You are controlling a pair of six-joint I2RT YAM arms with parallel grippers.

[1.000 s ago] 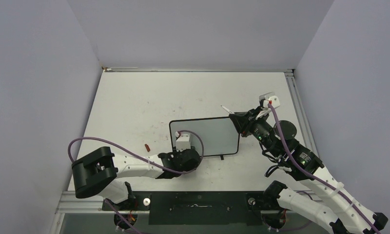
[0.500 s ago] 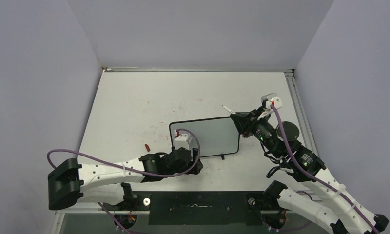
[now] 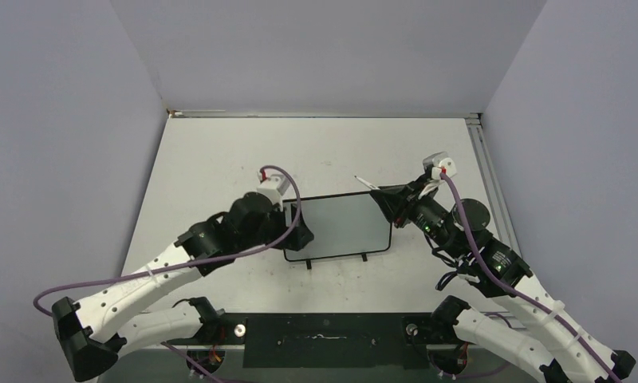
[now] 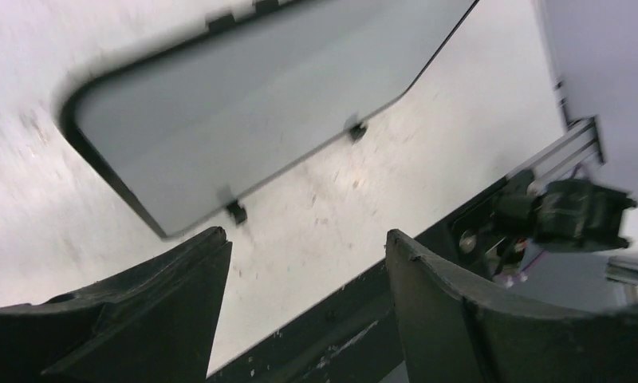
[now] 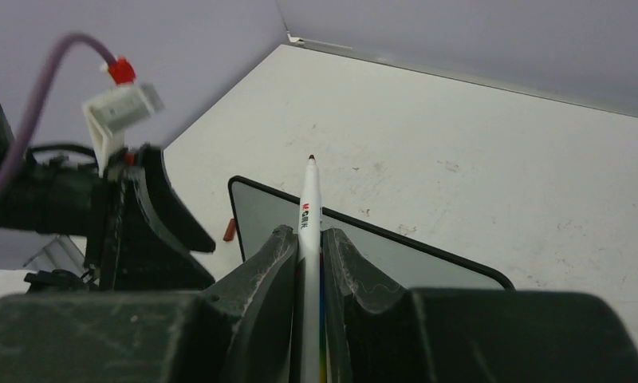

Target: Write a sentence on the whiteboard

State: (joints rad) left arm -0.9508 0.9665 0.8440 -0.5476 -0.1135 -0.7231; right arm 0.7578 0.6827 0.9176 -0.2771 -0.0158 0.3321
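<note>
The left gripper (image 3: 302, 234) was spread wide with nothing between its fingers (image 4: 180, 319), poised at the left end of the whiteboard (image 3: 344, 223). Through the left wrist camera the small black-framed board (image 4: 260, 96) lay just ahead of those fingers on the pale, scuffed table (image 3: 220, 167). Its grey-white face was plain, and its two little black feet (image 4: 236, 212) jutted from the long edge nearer the arm bases. The fingers were not touching the frame.

The right gripper (image 3: 380, 197) was clamped on a white marker (image 3: 364, 183) at the board's far right corner. The right wrist view showed the gripper (image 5: 306, 235) pinching the barrel, and the marker (image 5: 309, 199) ran straight out ahead of the fingertips. Its dark tip was in the air, past the board's far edge. The whiteboard (image 5: 411, 257) lay below and just ahead of this gripper. A small red object (image 5: 229, 230) rested on the table just beside the board's near-left corner, close to the left gripper.
</note>
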